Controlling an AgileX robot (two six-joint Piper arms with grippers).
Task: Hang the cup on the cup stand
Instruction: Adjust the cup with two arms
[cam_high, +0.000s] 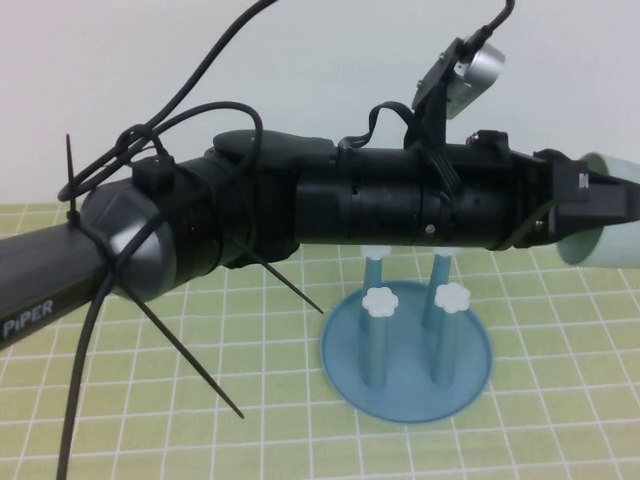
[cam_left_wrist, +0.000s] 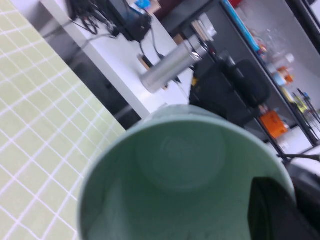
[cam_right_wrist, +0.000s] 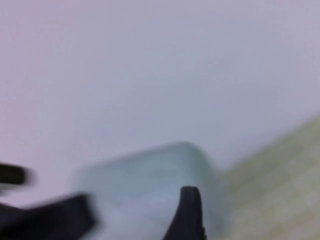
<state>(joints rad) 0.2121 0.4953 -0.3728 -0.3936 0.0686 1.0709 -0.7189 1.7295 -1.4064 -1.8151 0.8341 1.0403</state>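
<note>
Carrying looks to be the step in hand: the left arm reaches across the whole table from the robot's left, and the left gripper (cam_high: 600, 205) is out at the far right edge of the high view, raised above the table, with the cup (cam_high: 605, 250) lying on its side in its grip. The left wrist view looks straight into the cup's open mouth (cam_left_wrist: 180, 165), and one dark finger (cam_left_wrist: 272, 210) sits just inside the rim, so I take the jaws to be pinching the cup's wall, one finger in and one out. The cup stand (cam_high: 400, 400) is on the green grid mat (cam_high: 200, 330), below the arm's forearm and off to the left of the cup; its four posts are bare, and the two nearer white knobs (cam_high: 380, 300) are clear to see. The cup is well apart from any post, so nothing is hung yet. To my eye the next move calls for handing the cup to the right gripper, which should close on it before the left lets go. The right gripper does not show in the high view. Its wrist view gives a smeared pale shape, probably the cup (cam_right_wrist: 145, 175), with dark shapes in front, and its jaws stand open.
</note>
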